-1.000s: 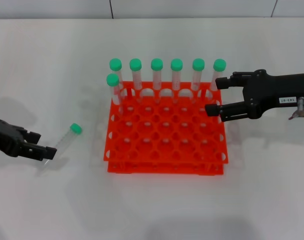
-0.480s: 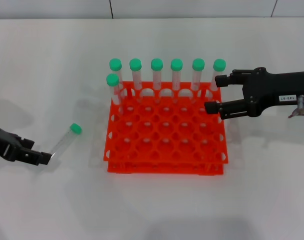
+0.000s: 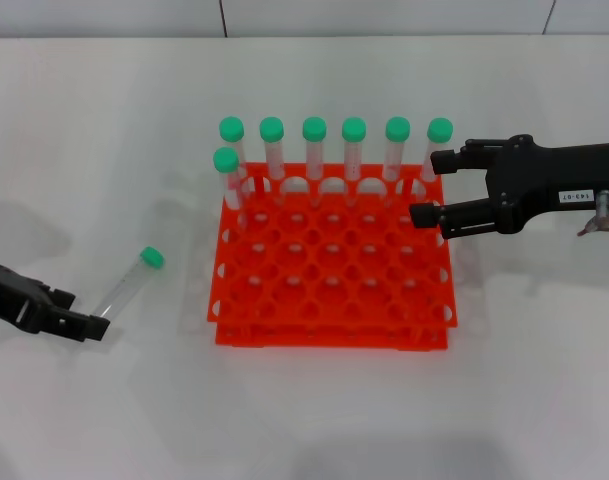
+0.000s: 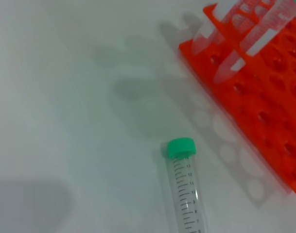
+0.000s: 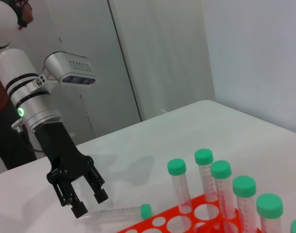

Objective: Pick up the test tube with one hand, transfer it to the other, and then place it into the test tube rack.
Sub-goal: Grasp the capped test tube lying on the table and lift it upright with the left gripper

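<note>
The test tube (image 3: 126,285) lies on the white table left of the rack, its green cap (image 3: 152,257) pointing toward the rack; it also shows in the left wrist view (image 4: 184,194) and right wrist view (image 5: 119,212). My left gripper (image 3: 84,314), unlabelled, sits at the tube's tapered end with its fingers apart (image 5: 91,204), holding nothing. My right gripper (image 3: 429,188), with the white label (image 3: 574,196), hovers open at the right rear corner of the orange-red test tube rack (image 3: 334,330).
Several green-capped tubes (image 3: 314,150) stand upright along the rack's back row, with one more (image 3: 227,180) in the second row at the left. The rack's other holes hold nothing. Bare table lies in front of the rack.
My left gripper has moved down toward the table, sitting just past the tube's tip. The tube stays put. The right gripper held still.
</note>
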You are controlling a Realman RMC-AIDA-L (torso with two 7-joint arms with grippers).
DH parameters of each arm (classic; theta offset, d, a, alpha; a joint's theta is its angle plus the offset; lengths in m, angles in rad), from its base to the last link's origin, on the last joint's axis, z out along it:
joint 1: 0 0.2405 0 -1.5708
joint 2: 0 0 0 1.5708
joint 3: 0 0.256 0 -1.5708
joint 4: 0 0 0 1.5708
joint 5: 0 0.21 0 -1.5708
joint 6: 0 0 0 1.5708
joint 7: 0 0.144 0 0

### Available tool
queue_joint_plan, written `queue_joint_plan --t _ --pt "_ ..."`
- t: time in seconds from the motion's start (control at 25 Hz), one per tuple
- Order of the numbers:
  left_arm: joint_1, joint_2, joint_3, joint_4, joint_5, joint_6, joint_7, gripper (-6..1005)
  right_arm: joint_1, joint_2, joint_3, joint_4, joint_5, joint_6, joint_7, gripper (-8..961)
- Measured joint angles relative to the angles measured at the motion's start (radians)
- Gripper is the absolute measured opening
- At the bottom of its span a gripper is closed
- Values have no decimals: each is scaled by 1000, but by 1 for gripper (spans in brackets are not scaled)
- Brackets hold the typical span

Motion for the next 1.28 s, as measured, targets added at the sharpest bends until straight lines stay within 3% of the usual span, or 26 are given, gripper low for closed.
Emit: queue_joint_plan --t 0.64,0.88,1.28 --pt "-23 4 4 -7 16 0 -18 642 -1 0 0 0 0 2 0 860" --pt "-32 -2 3 -28 37 -23 -13 472 -3 0 0 6 0 2 -8 860" --pt "-47 -2 8 -61 37 -47 -9 474 -7 0 0 9 0 2 -11 860"
